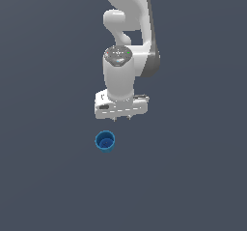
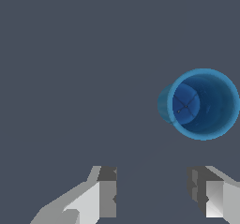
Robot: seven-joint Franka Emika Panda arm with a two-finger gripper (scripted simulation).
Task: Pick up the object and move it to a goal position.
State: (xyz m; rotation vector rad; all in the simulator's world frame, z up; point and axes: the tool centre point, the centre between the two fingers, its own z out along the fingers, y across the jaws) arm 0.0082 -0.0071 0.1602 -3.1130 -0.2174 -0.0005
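From my seat the exterior view shows the white arm (image 1: 126, 41) reaching down over a plain dark grey floor (image 1: 48, 177), its gripper (image 1: 124, 117) hanging above the surface. I can only make out two tiny finger tips under the white hand block, but the wrist view shows they stand wide open. The blue cup (image 1: 105, 141) sits upright, mouth up, near the gripper but apart from it, toward the exterior view's left.
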